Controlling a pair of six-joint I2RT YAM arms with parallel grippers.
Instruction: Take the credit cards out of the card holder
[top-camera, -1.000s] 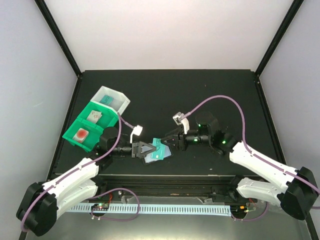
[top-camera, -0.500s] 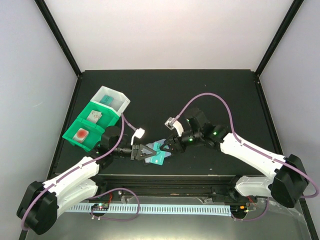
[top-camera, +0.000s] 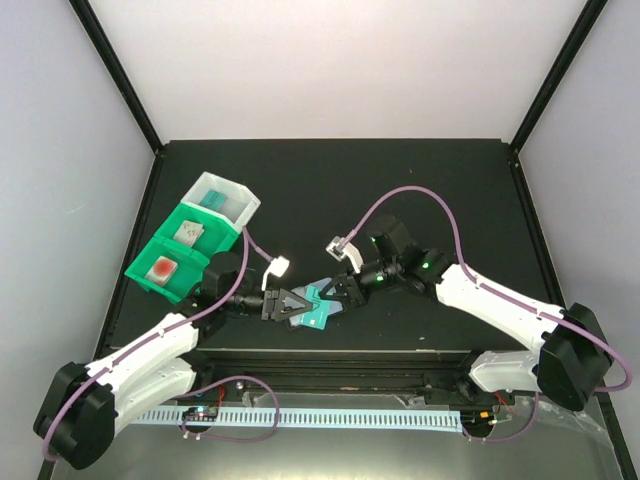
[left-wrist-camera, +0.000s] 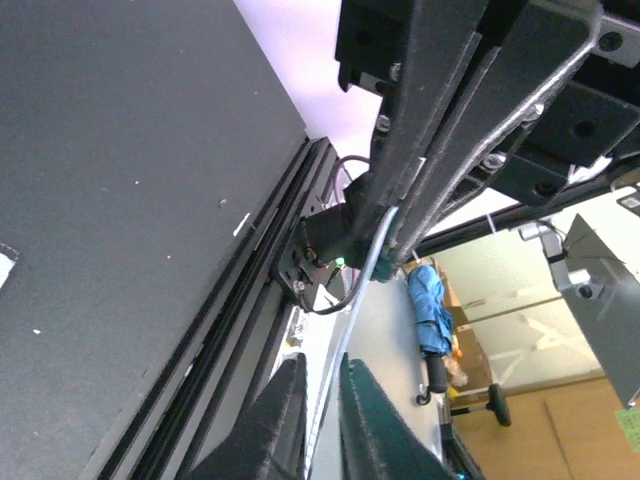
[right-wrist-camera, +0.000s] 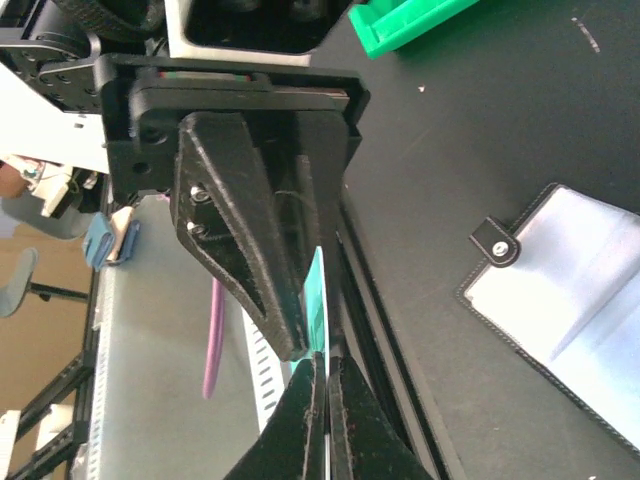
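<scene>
1. right wrist view: the teal card (right-wrist-camera: 318, 290) is edge-on in the air above the near edge of the table (right-wrist-camera: 520, 120), pinched by the right gripper only.
2. the right gripper (right-wrist-camera: 320, 365) has its fingers pressed together on the card's lower edge, with no gap showing.
3. the left gripper (right-wrist-camera: 308, 325) is just opening around the same card, its two black fingers coming away from the card's faces.
4. the card holder (right-wrist-camera: 575, 290) lies open on the table just beside the grippers. its pale blue-grey clear pockets face up, and its snap tab (right-wrist-camera: 497, 241) points toward the arms.
5. handling, as a judgement: the card looks light, thin and stiff, with some spring and slick faces. it is best held across the flat faces near a short edge, as the right gripper holds it here.
6. if both grippers grip the card, pulling in opposite directions could bow it or let it slip, so one side should let go cleanly.
7. the holder looks soft and light, and would probably slide or fold if tugged without being pinned.
8. looks: the card is teal here, with small marks that show from above. the holder has a black stitched border.
9. in the top view a green bin (top-camera: 172, 218) and a white bin (top-camera: 240, 205) at the left already hold other things.
</scene>
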